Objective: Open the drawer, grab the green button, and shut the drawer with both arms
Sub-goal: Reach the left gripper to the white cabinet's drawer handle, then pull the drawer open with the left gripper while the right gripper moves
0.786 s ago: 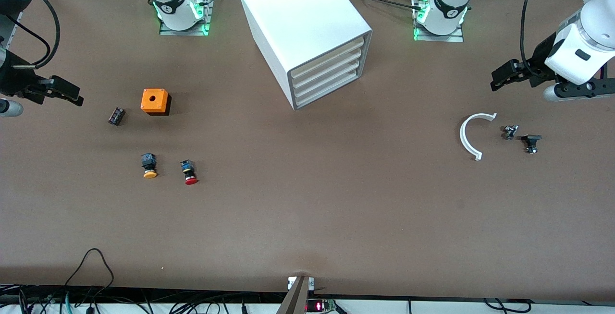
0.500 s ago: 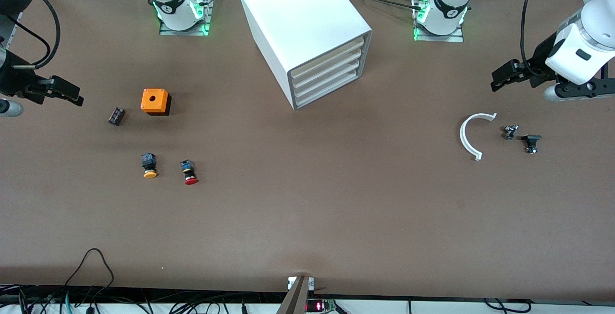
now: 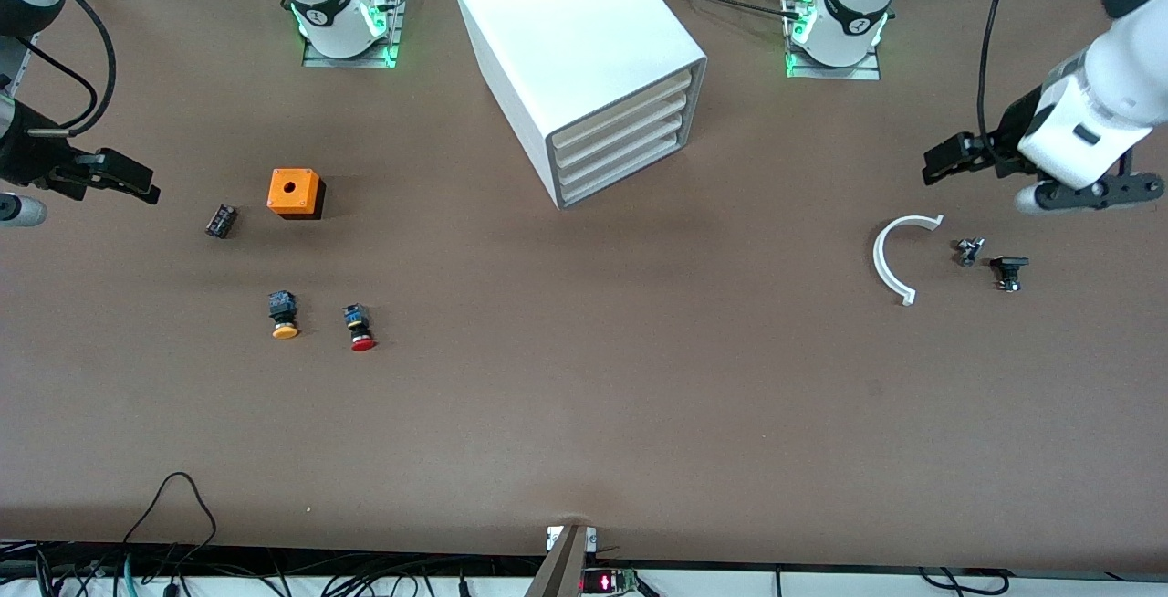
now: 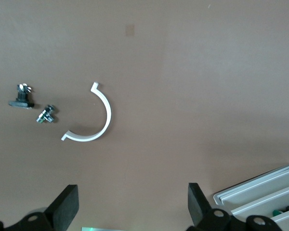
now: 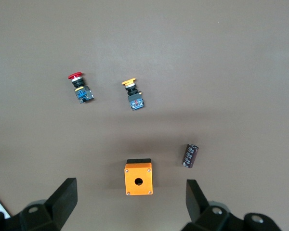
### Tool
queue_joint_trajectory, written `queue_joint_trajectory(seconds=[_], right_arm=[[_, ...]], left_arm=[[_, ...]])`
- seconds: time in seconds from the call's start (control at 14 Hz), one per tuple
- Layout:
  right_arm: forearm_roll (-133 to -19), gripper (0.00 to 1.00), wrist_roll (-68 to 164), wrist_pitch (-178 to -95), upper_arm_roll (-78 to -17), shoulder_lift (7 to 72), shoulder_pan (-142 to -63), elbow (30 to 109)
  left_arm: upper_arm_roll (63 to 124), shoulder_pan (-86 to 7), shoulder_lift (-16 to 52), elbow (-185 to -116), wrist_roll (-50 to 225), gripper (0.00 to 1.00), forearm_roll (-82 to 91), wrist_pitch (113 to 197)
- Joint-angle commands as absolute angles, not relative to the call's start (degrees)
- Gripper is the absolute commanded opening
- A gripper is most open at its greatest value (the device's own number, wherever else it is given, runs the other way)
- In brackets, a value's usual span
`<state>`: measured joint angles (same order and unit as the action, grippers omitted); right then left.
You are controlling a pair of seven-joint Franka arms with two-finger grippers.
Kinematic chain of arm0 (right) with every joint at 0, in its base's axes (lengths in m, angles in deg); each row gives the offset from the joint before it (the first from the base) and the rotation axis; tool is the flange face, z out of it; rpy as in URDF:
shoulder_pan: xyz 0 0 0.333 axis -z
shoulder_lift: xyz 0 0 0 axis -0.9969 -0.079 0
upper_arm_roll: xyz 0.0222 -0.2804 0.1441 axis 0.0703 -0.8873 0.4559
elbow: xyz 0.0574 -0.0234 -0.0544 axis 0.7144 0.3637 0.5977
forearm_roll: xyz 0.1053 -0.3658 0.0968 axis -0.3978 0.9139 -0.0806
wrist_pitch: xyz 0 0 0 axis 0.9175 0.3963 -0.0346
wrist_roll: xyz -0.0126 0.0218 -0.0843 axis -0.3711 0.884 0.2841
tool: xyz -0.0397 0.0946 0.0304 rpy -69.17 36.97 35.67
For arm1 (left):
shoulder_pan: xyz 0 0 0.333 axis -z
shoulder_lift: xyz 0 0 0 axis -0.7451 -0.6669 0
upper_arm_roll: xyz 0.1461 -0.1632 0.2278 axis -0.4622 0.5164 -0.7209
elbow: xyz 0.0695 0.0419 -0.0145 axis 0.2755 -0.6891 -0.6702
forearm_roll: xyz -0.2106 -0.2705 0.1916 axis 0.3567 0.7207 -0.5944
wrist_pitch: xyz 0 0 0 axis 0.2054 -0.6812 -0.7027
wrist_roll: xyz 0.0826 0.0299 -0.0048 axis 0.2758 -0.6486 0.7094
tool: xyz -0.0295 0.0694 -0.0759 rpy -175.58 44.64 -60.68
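The white cabinet [image 3: 575, 40] stands between the two arm bases, and all four drawers are shut. The lowest drawer [image 3: 628, 179] faces the table edge across from the arm bases. Its corner also shows in the left wrist view [image 4: 260, 190]. The green button is hidden. A small greenish speck shows at one drawer front [image 4: 283, 211], and I cannot tell what it is. My left gripper [image 3: 940, 162] [image 4: 132, 197] is open and empty over bare table near a white arc. My right gripper [image 3: 137, 182] [image 5: 130, 192] is open and empty beside the orange box.
An orange box [image 3: 294, 192], a dark cylinder [image 3: 221, 220], an orange-capped button [image 3: 284, 315] and a red-capped button [image 3: 359, 328] lie toward the right arm's end. A white arc [image 3: 890, 259] and two small dark parts [image 3: 969, 251] [image 3: 1008, 270] lie toward the left arm's end.
My left arm has shifted a little with its gripper still open. The right arm has barely moved. Nothing on the table has moved.
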<state>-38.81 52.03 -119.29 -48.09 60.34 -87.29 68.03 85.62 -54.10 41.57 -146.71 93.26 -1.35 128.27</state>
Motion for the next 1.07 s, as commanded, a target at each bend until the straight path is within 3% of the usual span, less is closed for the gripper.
queue_joint_trajectory(seconds=[0.0, 0.29, 0.43, 0.71, 1.0], right_arm=[[-38.48, 1.0, 51.28, -118.88, -47.81, 60.15, -86.7, 67.27], [-39.54, 1.0, 51.11, -119.32, -47.81, 59.63, -86.26, 67.18], [-41.46, 1.0, 51.11, -119.49, -47.64, 59.36, -86.61, 67.09], [-42.79, 1.0, 51.2, -119.49, -45.8, 57.17, -88.45, 67.18], [-42.7, 1.0, 51.9, -122.83, -45.35, 53.83, -93.54, 67.09]], left_arm=[[85.11, -55.63, 37.2, -142.81, 92.61, 1.0, -2.08, 124.24], [86.34, -55.64, 27.56, -141.75, 91.65, 1.0, 1.76, 117.13], [86.87, -53.63, 23.84, -145.85, 91.46, 1.0, 11.67, 116.13], [90.8, -50.28, 19.53, -162.81, 85.97, 1.0, 32.7, 131.58], [96.79, -43.52, 16.37, -168.28, 75.74, 1.0, 40.53, 142.57]])
